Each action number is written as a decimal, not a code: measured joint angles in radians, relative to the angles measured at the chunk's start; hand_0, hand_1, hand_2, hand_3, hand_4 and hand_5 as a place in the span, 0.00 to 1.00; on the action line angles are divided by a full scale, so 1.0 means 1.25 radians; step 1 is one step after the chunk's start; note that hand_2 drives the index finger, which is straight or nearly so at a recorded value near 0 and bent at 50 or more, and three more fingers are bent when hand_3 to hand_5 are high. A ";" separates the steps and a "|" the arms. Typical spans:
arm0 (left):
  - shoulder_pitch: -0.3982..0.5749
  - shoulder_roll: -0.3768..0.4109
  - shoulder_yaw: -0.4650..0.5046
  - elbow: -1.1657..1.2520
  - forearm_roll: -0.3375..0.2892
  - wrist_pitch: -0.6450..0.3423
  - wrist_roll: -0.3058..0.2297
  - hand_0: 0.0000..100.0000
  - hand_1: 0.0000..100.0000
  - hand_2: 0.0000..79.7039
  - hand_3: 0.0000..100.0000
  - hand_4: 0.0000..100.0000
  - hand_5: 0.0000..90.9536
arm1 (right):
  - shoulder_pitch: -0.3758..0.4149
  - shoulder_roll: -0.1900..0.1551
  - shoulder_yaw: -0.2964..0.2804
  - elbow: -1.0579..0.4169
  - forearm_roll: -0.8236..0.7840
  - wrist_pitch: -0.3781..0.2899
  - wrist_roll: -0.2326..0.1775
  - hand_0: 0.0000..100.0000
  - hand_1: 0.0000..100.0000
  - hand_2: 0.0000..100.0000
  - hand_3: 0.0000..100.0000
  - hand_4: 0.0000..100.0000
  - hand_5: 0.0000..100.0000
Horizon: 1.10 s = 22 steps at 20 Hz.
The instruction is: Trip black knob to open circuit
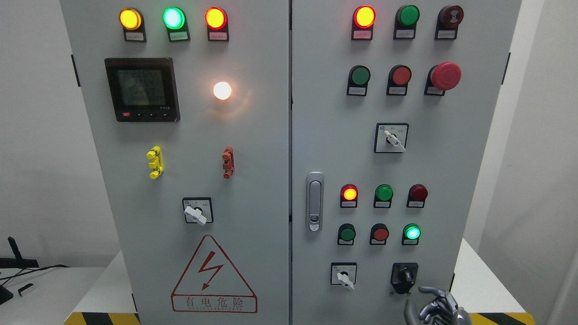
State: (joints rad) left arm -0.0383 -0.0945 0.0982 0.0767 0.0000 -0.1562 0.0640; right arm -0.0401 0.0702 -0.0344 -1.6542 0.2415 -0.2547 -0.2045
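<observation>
Fingers [431,291] of the right hand [438,309] curl loosely just below the black knob [404,275].

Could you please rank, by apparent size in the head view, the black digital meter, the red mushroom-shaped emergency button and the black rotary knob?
1. Black digital meter
2. Red mushroom-shaped emergency button
3. Black rotary knob, only slightly smaller than the button.

"有电危险" on warning sign [213,275]

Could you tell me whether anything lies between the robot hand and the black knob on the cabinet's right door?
In the head view, only bare grey door panel separates the right robot hand from the black knob just above it; nothing else intervenes.
</observation>
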 measured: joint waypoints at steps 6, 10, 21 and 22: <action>0.000 0.000 0.000 0.000 0.000 0.000 0.000 0.12 0.39 0.00 0.00 0.00 0.00 | 0.108 -0.023 0.004 -0.034 -0.056 -0.086 0.124 0.28 0.21 0.00 0.07 0.00 0.05; 0.000 0.000 0.000 0.000 0.000 0.000 0.000 0.12 0.39 0.00 0.00 0.00 0.00 | 0.160 -0.033 0.011 -0.063 -0.111 -0.090 0.185 0.26 0.13 0.00 0.00 0.00 0.00; 0.000 0.000 0.000 0.000 0.000 0.000 0.000 0.12 0.39 0.00 0.00 0.00 0.00 | 0.227 -0.093 0.002 -0.143 -0.220 -0.030 0.206 0.25 0.00 0.00 0.00 0.00 0.00; 0.000 0.000 0.000 0.000 0.000 0.000 0.000 0.12 0.39 0.00 0.00 0.00 0.00 | 0.232 -0.097 0.001 -0.149 -0.226 -0.029 0.206 0.24 0.00 0.00 0.00 0.00 0.00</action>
State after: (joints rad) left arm -0.0383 -0.0947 0.0982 0.0767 0.0000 -0.1563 0.0641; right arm 0.2502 -0.0512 -0.0334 -1.8403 -0.0414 -0.2904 0.0528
